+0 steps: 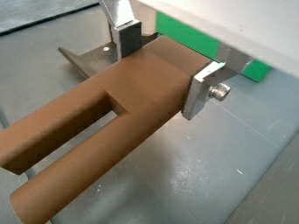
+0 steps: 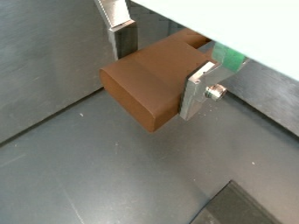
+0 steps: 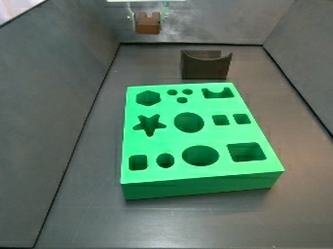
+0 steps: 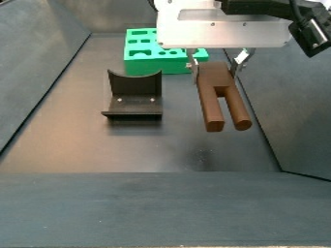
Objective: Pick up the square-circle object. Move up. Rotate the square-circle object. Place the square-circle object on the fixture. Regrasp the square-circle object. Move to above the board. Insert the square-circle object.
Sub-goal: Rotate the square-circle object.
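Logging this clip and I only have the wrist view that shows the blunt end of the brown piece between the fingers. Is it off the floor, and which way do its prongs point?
Observer: Yes. In a side view the square-circle object hangs in the gripper, clear of the floor, prongs pointing level toward the camera.
Operator: Anything on the fixture?
Observer: No. The fixture stands bare beside the hanging piece, apart from it.
Operator: Where is the board?
Observer: The board lies flat on the floor with every cutout unfilled; the fixture stands beyond its far edge.
Operator: Do the fingers close on the prongs?
Observer: No. In a wrist view the fingers clamp the solid block end.
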You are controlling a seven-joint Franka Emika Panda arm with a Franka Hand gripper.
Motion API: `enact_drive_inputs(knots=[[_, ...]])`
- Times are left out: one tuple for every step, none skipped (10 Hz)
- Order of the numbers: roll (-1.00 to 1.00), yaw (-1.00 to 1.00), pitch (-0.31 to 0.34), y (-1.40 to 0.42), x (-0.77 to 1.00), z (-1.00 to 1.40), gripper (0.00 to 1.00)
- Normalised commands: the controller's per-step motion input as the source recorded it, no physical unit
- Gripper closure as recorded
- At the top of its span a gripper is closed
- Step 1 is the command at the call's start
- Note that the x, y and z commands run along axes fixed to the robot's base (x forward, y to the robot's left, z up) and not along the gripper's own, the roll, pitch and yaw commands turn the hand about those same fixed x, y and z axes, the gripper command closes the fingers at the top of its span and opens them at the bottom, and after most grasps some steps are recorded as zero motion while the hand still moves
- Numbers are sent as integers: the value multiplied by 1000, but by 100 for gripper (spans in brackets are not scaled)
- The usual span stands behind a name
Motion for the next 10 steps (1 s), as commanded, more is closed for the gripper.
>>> enact_drive_inputs(knots=[[-70,-269,-28,21,20,-10,100],[0,0,0,0,0,-1000,100],[-2,31,-16,0,12,-1000,100],[-18,32,-35,-2,21,-1000,100],[-34,30,-39,-3,23,-1000,100],[-75,18,-52,4,33,-1000,100],[-98,11,-56,4,40,-1000,100],[-115,7,-60,13,47,-977,100],[-139,3,-61,17,46,-832,100],[-154,4,-71,18,46,-732,100]])
